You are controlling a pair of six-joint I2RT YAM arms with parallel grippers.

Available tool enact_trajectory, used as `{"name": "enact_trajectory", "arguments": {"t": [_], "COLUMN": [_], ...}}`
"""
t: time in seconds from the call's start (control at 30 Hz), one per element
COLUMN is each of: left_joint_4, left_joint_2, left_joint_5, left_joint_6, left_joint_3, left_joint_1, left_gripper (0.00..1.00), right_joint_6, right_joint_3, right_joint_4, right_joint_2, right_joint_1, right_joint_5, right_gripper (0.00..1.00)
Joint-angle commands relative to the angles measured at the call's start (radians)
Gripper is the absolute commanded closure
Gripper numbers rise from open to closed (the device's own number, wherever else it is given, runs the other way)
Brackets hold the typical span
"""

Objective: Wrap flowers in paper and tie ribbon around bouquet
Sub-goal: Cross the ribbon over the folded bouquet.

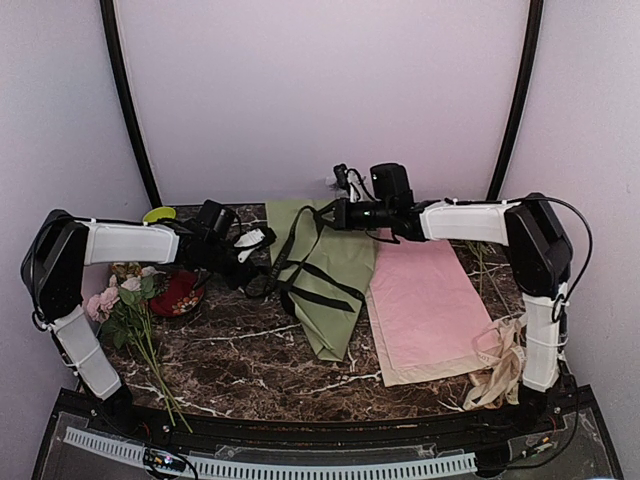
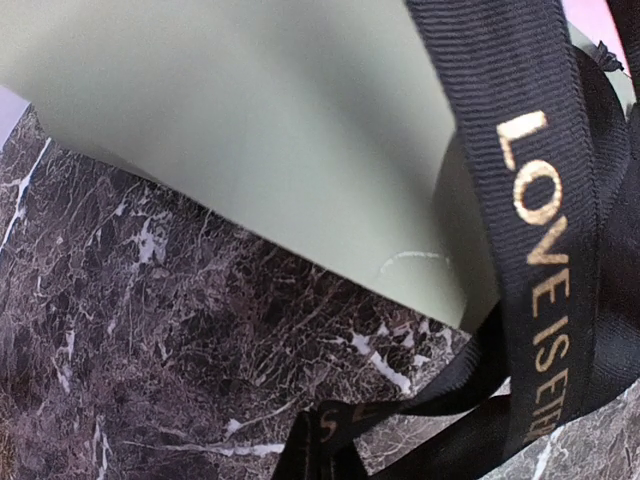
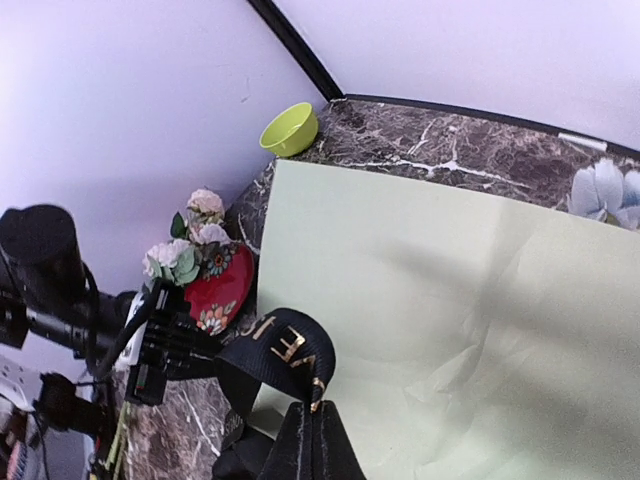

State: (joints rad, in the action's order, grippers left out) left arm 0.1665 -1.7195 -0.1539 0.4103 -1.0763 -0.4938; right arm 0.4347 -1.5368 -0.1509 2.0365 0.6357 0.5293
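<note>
Top external view: tying step. At frame centre, the ribbon (image 1: 322, 297) crosses the sage-green paper (image 1: 335, 325). The right gripper (image 1: 332, 213) pinches one end; the left gripper (image 1: 248, 270), pressed together, seems to hold the other. Next: open the left gripper to release its end.

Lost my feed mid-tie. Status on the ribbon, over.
Left gripper, right gripper both shut on black ribbon. Ribbon looped over sage-green paper, no knot visible. Nothing blocking.

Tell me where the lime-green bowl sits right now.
In the top view the lime-green bowl sits at the far left corner of the table, beyond the red dish and left of the sage-green paper.
</note>
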Motion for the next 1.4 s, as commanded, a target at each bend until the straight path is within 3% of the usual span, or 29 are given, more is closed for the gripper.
{"name": "enact_trajectory", "arguments": {"t": [0.0,0.23,0.33,0.43,0.57,0.63,0.7,0.8,0.93,1.1,1.37], "left_joint_4": [0.027,0.016,0.005,-0.006,-0.078,-0.118,-0.139,-0.103,-0.015,0.129,0.128], "left_joint_2": [0.006,0.03,0.046,0.072,0.129,0.175,0.214,0.225,0.122,-0.079,-0.174], "left_joint_5": [-0.017,0.012,0.022,0.059,0.158,0.186,0.128,-0.153,-0.31,-0.224,-0.146], "left_joint_6": [0.026,0.054,0.065,0.093,0.131,0.15,0.167,0.225,0.327,0.343,0.38], "left_joint_3": [-0.018,0.0,0.012,0.031,0.074,0.086,0.079,0.031,-0.061,-0.26,-0.283], "left_joint_1": [0.001,0.001,0.001,0.001,0.001,0.002,0.001,-0.032,-0.113,-0.155,-0.154], "left_gripper": [1.0,1.0,0.93,0.83,0.53,0.46,0.43,0.43,0.38,0.33,0.37], "right_joint_6": [0.285,0.35,0.346,0.341,0.351,0.349,0.348,0.345,0.339,0.327,0.316], "right_joint_3": [-0.019,-0.013,-0.015,-0.026,-0.033,-0.035,-0.036,-0.036,-0.028,-0.004,-0.007], "right_joint_4": [-0.212,-0.217,-0.211,-0.202,-0.206,-0.208,-0.209,-0.212,-0.207,-0.205,-0.195], "right_joint_2": [0.084,0.17,0.192,0.219,0.242,0.247,0.25,0.25,0.241,0.221,0.214], "right_joint_1": [0.003,0.005,0.01,0.013,0.019,0.02,0.022,0.023,0.023,0.026,0.035], "right_joint_5": [-0.093,-0.133,-0.128,-0.115,-0.101,-0.097,-0.093,-0.087,-0.088,-0.091,-0.083], "right_gripper": [1.0,1.0,1.0,1.0,1.0,1.0,1.0,1.0,1.0,1.0,1.0]}}
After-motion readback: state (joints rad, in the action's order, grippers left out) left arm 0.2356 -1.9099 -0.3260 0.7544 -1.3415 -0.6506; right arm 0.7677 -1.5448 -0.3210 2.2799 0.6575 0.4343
